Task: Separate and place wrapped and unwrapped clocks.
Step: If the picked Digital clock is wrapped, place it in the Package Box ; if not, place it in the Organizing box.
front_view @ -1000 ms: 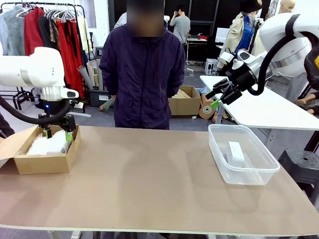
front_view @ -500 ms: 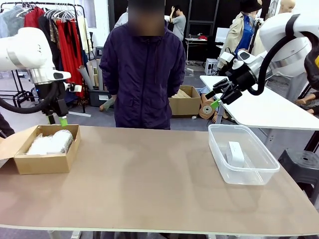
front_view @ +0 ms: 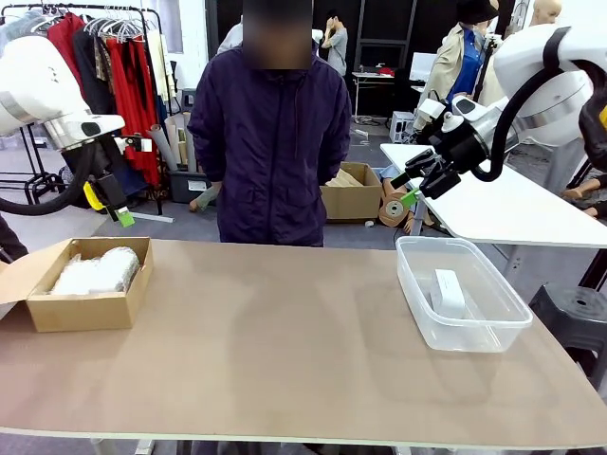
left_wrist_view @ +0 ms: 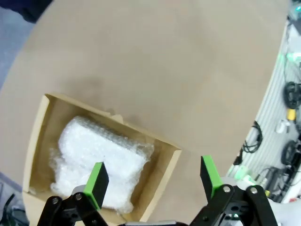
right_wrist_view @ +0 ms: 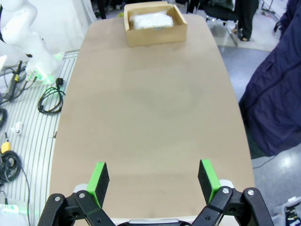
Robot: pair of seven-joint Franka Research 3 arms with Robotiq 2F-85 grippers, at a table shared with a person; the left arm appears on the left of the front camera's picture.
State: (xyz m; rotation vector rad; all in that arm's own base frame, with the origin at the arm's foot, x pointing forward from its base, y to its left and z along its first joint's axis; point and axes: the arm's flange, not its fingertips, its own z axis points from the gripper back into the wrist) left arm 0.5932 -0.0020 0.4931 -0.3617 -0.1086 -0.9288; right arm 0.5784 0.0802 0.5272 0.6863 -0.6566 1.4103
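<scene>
Two wrapped clocks (front_view: 95, 271), bundles in crinkly white wrap, lie side by side in an open cardboard box (front_view: 85, 310) at the table's left end. My left gripper (front_view: 109, 209) hangs open and empty above that box; in the left wrist view it (left_wrist_view: 154, 181) looks down on a wrapped bundle (left_wrist_view: 101, 162) inside the box (left_wrist_view: 40, 136). The unwrapped clock (front_view: 448, 292), a smooth white block, rests in a clear plastic bin (front_view: 417, 284) at the right. My right gripper (front_view: 406, 190) is open and empty, high above the bin's far end. The right wrist view shows it (right_wrist_view: 153, 176) over the bare table, with the box (right_wrist_view: 155, 35) far off.
A person in a dark jacket (front_view: 270, 142) stands at the far edge of the table, no hands over it. The brown tabletop (front_view: 285, 341) stretches bare between box and bin. A white table (front_view: 512, 209) stands behind the right side.
My left gripper has risen out of the cardboard box and drawn up, empty, leaving the wrapped bundles inside. The right arm has stayed still.
</scene>
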